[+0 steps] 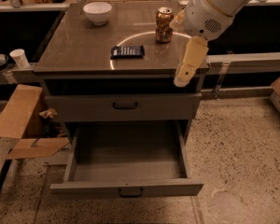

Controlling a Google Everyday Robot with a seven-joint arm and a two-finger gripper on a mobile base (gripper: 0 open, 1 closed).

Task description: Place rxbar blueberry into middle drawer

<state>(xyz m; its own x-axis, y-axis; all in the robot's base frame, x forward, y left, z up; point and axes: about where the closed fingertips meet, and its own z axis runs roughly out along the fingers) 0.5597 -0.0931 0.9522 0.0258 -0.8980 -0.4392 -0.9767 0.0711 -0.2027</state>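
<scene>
The rxbar blueberry (127, 52), a flat dark navy wrapper, lies on the cabinet top (74, 50) near the middle, apart from everything else. The middle drawer (126, 189) stands pulled open below, and its inside shows nothing in it. My gripper (184, 73) hangs from the white arm (210, 13) over the cabinet's front right corner, to the right of the bar and above the open drawer's right side. It holds nothing that I can see.
A gold-brown can (164, 24) stands behind and right of the bar. A white bowl (97, 12) sits at the back left. The upper drawer front (123, 106) is shut. Cardboard (23, 125) lies on the floor at left, near a paper cup (20, 58).
</scene>
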